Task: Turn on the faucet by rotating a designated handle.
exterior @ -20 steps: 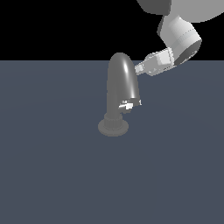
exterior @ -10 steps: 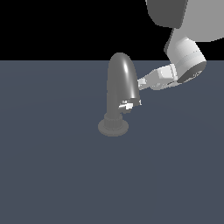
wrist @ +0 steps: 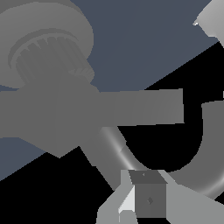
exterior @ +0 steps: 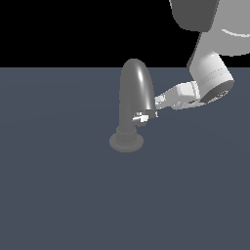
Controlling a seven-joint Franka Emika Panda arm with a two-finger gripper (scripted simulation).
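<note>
You're looking at a dark grey glossy arched faucet point(exterior: 134, 93) standing upright on its round ribbed disc base, sitting on the flat slate-blue table point(exterior: 63, 195) a bit above the middle of the exterior view. Its hooked spout end is pointing down on the exterior view's right side. The tiny pale silvery-white lever handle point(exterior: 142, 117) is sticking out just under that spout end, low on the faucet, above the base.

Your white-and-grey robot arm point(exterior: 210, 73) is coming in from the exterior view's upper right. Its whitish claw point(exterior: 160, 101) is reaching toward the faucet's right flank, sitting right beside the spout end and just above the handle. Contact with the handle can't be told from here.

In the wrist view the faucet point(wrist: 52, 100) is filling most of the frame, ribbed base up close and the arch curving away; one pale finger point(wrist: 131, 199) and a grey block are showing at the edge. You can't tell how far the claw is open, and nothing is visibly gripped.
</note>
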